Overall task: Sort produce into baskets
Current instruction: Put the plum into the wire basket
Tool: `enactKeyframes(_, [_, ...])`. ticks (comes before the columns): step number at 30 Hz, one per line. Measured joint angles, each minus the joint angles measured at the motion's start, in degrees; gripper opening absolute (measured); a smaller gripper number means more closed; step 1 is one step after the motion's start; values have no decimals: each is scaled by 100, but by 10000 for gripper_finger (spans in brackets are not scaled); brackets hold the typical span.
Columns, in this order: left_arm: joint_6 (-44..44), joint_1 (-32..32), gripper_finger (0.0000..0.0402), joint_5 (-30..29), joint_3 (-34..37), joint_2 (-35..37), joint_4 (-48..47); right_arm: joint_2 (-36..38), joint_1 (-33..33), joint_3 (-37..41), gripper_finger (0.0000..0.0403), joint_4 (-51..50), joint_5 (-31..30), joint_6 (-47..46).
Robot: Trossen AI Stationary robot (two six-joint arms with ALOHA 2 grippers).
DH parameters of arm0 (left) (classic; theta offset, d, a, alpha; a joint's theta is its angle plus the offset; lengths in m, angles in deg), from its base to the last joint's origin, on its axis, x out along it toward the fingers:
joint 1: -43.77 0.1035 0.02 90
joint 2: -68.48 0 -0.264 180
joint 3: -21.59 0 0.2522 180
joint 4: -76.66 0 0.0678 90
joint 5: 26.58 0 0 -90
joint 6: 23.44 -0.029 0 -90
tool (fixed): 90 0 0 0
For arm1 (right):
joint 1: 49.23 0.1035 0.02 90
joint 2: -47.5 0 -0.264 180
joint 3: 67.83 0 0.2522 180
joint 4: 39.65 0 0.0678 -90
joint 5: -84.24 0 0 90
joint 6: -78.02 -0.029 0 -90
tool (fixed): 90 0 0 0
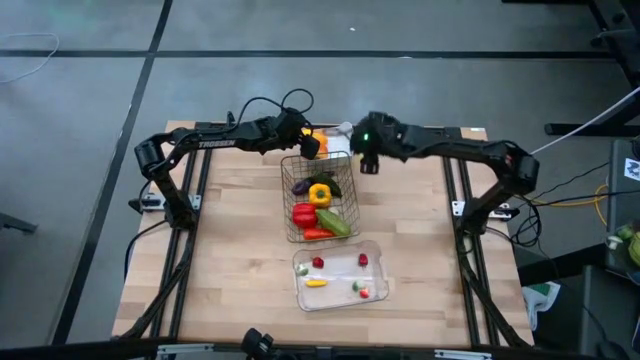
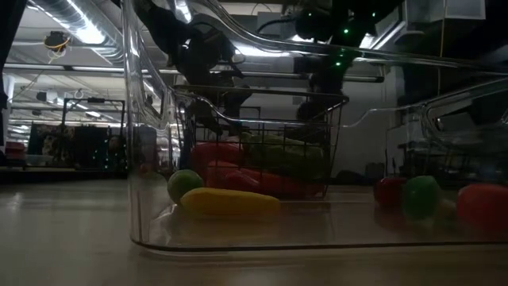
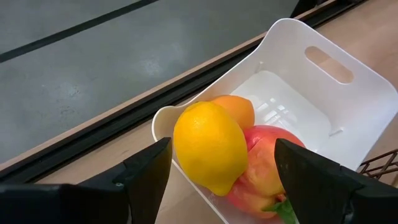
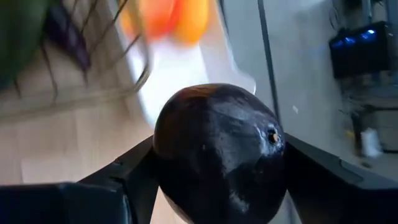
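My left gripper (image 1: pixel 311 146) hangs open over the small white tray (image 3: pixel 323 106) at the table's far edge. In the tray lie a lemon (image 3: pixel 209 148), an orange (image 3: pixel 239 111) and a red fruit (image 3: pixel 267 165). The lemon rests on the red fruit, and the open fingers stand on either side of it. My right gripper (image 1: pixel 367 163) is shut on a dark purple eggplant (image 4: pixel 217 149), just right of the tray and above the far right corner of the wire basket (image 1: pixel 320 200). The clear tray (image 1: pixel 340 280) lies near the front. My right gripper pinches the eggplant's two opposite sides (image 4: pixel 163 155) between its two fingers. One rounded end (image 4: pixel 270 135) of the eggplant faces the wrist camera. The eggplant is lifted clear of the table.
The wire basket holds a yellow pepper (image 1: pixel 320 193), red peppers (image 1: pixel 304 213), a green cucumber (image 1: pixel 336 223) and a purple piece (image 1: pixel 301 185). The clear tray holds small red, yellow and green pieces. Bare wood lies to the left and right of the containers.
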Motion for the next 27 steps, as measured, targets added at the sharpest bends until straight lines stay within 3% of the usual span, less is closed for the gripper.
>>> enactKeyframes(8, [0, 0, 278, 0, 0, 0, -4, -2, -690, 0, 282, 1063, 1585, -224])
enactKeyframes(11, [0, 0, 278, -2, 0, 0, -4, -63, -819, -7, 291, 1226, 1916, -459])
enactKeyframes(27, [-2, 0, 279, -2, 0, 0, -8, -1213, -848, -4, 297, 1982, 1866, -791])
